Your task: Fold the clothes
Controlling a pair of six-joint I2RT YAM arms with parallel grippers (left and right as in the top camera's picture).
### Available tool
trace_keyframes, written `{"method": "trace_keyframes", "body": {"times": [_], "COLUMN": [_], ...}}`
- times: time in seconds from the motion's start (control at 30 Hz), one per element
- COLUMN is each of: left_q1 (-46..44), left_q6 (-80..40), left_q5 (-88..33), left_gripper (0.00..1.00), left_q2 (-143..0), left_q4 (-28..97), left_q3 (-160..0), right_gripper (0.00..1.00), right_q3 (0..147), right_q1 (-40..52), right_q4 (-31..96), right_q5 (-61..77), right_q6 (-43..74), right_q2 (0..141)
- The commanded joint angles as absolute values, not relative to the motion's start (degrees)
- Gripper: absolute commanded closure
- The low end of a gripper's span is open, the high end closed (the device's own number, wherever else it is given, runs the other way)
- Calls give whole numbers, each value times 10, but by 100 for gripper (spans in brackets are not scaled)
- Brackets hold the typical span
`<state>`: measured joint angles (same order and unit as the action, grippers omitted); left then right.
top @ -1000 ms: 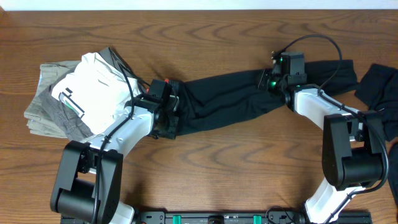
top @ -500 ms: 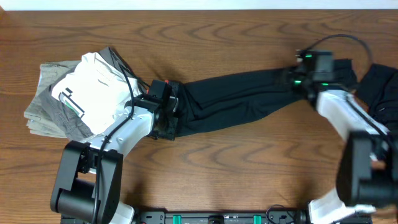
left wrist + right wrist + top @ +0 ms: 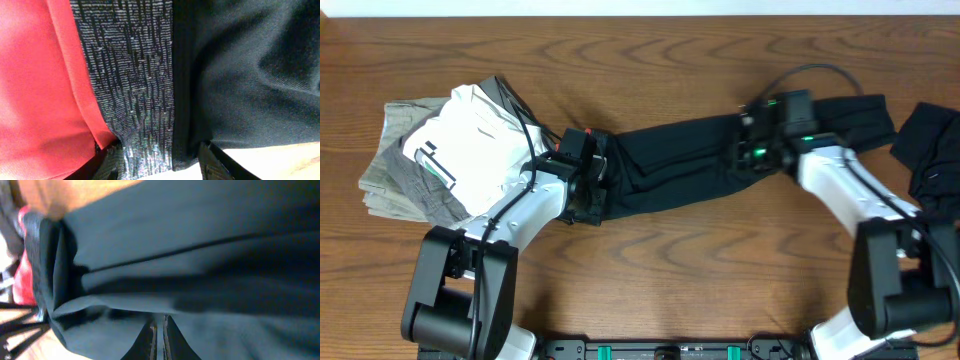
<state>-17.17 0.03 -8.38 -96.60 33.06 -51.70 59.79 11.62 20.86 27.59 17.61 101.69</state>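
My left gripper rests, part open, on the trousers at the waistband; my right gripper is clenched midway along them, whether on cloth I cannot tell.

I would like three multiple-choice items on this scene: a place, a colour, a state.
1. Where does the folded pile lie? A) by the left arm B) by the right arm C) on the floor
2. What colour edges the trousers' waistband? A) blue B) coral red C) yellow
3. How is the right gripper? A) wide open B) out of view C) shut
1 A: it lies at the trousers' waistband end; 2 B: red borders the grey in the left wrist view; 3 C: its fingers meet in the right wrist view.
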Motion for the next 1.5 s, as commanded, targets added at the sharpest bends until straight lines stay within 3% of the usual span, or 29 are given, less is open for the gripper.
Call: {"method": "trace_keyframes", "body": {"times": [0.0, 0.17, 0.67, 0.97, 1.23, 1.33, 1.4, 1.47], "left_q1": [-171, -171, -171, -171, -171, -171, -171, -171], "left_q6": [2, 2, 2, 2, 2, 2, 2, 2], "left_q5": [-64, -64, -64, -64, -64, -64, -64, -64], "left_gripper": [50, 49, 49, 50, 49, 48, 48, 44], "left_q2": [-984, -984, -984, -984, -984, -984, -984, -983], "left_q4": [344, 344, 345, 353, 354, 352, 352, 355], "left_q3": [-493, -493, -493, -493, -493, -495, -502, -513], "right_gripper": [96, 98, 93, 91, 92, 82, 65, 55], "right_q3": [592, 592, 593, 599, 634, 645, 651, 656], "right_q1": [147, 175, 187, 153, 89, 43, -1, -43], "right_q4": [193, 185, 42, -78, -76, -42, 0, 41], "right_q5": [270, 276, 224, 208, 197, 269, 300, 309], "right_q6": [180, 183, 205, 269, 271, 248, 230, 217], "right_q2": [1047, 1072, 1164, 1183, 1177, 1151, 1116, 1084]}}
